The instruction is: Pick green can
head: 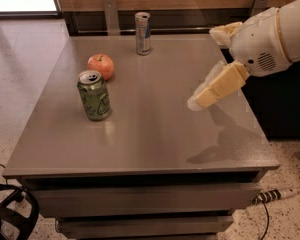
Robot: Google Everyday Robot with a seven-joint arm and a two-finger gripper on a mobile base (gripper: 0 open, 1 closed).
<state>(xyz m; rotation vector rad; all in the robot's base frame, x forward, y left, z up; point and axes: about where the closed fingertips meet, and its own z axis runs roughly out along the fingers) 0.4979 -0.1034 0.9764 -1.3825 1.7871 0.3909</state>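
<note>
The green can (94, 95) stands upright on the left part of the grey table (155, 134); it has pale swirl markings and a silver pull-tab top. My gripper (204, 68) reaches in from the right on a white arm and hovers above the table's right side, well to the right of the can. Its two pale yellow fingers (217, 85) are spread apart with nothing between them.
A red apple (101, 65) sits just behind the green can. A slim silver-and-blue can (143, 33) stands at the back edge. A wooden wall with metal posts runs behind the table. A black chair base (10, 214) and a cable (270, 196) lie on the floor.
</note>
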